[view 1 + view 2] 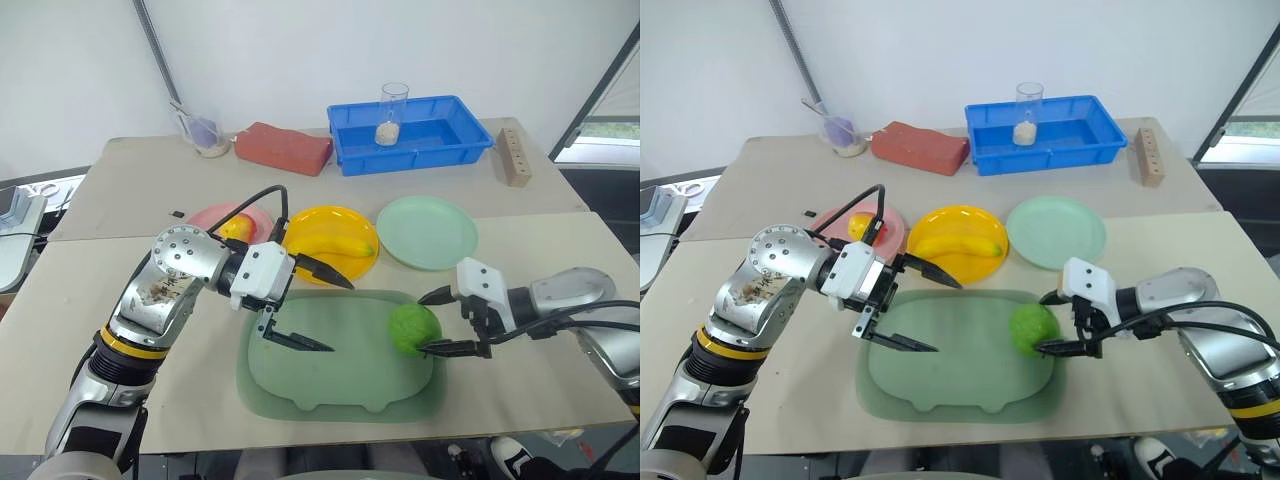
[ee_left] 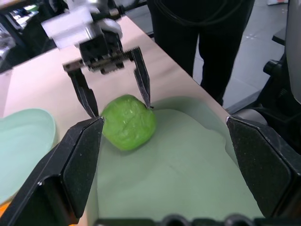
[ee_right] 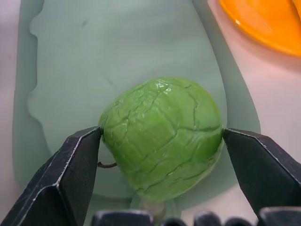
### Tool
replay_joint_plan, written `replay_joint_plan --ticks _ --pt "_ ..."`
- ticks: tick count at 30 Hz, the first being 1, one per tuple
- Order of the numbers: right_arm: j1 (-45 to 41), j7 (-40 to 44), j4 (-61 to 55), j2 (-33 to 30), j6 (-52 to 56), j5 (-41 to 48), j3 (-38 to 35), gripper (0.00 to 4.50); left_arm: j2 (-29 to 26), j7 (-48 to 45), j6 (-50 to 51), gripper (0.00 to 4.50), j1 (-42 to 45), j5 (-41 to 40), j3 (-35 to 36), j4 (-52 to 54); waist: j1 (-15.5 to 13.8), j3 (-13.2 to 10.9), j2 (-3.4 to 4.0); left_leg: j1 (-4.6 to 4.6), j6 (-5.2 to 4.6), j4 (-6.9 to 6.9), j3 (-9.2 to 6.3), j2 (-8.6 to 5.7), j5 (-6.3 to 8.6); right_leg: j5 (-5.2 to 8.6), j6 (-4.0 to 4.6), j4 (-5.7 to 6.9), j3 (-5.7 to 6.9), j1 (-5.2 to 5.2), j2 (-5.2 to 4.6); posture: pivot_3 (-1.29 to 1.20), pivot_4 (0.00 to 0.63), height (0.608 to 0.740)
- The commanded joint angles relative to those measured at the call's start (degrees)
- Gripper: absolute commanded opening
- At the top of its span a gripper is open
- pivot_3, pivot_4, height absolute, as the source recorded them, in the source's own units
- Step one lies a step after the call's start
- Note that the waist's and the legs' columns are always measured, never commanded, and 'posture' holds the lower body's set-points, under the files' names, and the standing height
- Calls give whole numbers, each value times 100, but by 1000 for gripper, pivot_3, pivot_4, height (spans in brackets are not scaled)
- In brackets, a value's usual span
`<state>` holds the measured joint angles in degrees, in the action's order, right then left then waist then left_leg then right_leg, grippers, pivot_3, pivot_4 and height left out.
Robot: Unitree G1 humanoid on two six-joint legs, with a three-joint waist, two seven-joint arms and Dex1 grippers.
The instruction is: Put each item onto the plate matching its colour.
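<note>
While the green fruit [image 1: 414, 329] sits at the 3 o'clock edge of the dull-green tray [image 1: 330, 385], the right gripper [image 1: 437, 322] straddles it with both fingers spread wide, one on each side, not visibly squeezing it. At the tray's 10 o'clock, the left gripper [image 1: 324, 308] hangs above it, jaws wide and empty. Toward 12 o'clock lie the banana [image 1: 330, 244] on the yellow plate [image 1: 325, 222], the peach [image 1: 236, 229] on the pink plate [image 1: 205, 216], and the bare mint plate [image 1: 428, 232]
</note>
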<state>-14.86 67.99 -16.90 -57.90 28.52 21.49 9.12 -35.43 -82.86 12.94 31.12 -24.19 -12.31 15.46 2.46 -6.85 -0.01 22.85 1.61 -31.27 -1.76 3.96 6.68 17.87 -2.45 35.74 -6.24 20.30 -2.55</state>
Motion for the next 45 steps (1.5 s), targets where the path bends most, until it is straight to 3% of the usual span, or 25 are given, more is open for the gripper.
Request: replay_joint_plan --ticks 1,5,7,14,17,20,26,28,36,37,39,45 --pt "-67 -54 130 208 -80 -129 59 4244 45 176 59 4491 107 -108 43 180 0 -1 -2 -1 4 0 0 0 2 0 0 0 0 -1 0 0 150 740" --pt "-85 5 128 221 -27 -112 -26 3113 32 199 45 4500 134 -112 39 143 -5 -1 -2 0 28 -2 0 -1 18 0 0 0 0 -3 0 0 150 740" --pt "-70 40 124 205 -22 -96 -44 2874 37 204 32 4500 161 -103 32 105 -5 -1 -2 0 29 -3 0 -1 18 0 0 0 0 -3 0 0 150 740" --pt "-151 18 -81 219 602 484 -434 2826 121 409 56 4500 271 -46 91 -132 -11 -1 -2 0 28 -3 0 -1 18 0 0 0 0 -3 0 0 150 740" --pt "-709 -415 119 565 1569 1234 -956 2826 264 807 274 4500 384 -44 182 -341 8 -2 -3 4 27 -3 0 -1 17 0 -1 1 -2 -4 1 0 150 740" --pt "-1630 -1107 1026 1064 1932 1329 -1374 2826 658 1689 332 4500 628 253 301 -878 25 -4 -5 6 -4 -6 -1 -9 -2 -11 -15 11 -20 -17 6 0 150 740" --pt "-3121 -2584 3742 1767 486 -321 -1002 2826 1367 3201 655 4500 924 678 469 -1547 -2 -4 -4 2 -6 -5 -1 -13 -3 -9 -15 1 -28 -3 8 0 150 740" --pt "-3344 -2636 4326 1898 197 -661 -824 2826 1442 3327 627 4500 905 789 425 -1607 -8 -1 1 23 -8 -1 4 -20 -5 -35 -62 1 -42 -5 9 0 150 740" --pt "-3953 -2695 6011 2221 -474 -1402 -579 2826 1293 3257 747 4500 656 853 332 -1380 7 1 17 21 -11 29 8 -19 -6 -30 -75 4 -52 4 14 0 150 740" --pt "-3977 -2620 6095 2223 -497 -1421 -591 3835 1279 3259 744 4500 644 847 343 -1369 14 0 17 19 -11 29 8 -19 -6 -29 -75 5 -52 4 15 0 150 740" --pt "-3995 -2487 6170 2212 -533 -1445 -621 4490 1249 3237 773 4500 606 794 344 -1301 15 0 17 17 -10 29 8 -19 -6 -29 -75 5 -53 3 16 0 150 740" --pt "-3816 -2125 5624 2011 -457 -1398 -732 4490 1165 3142 842 4500 527 701 395 -1153 13 1 20 15 -9 23 10 -20 -6 -30 -75 7 -58 -2 16 0 150 740"
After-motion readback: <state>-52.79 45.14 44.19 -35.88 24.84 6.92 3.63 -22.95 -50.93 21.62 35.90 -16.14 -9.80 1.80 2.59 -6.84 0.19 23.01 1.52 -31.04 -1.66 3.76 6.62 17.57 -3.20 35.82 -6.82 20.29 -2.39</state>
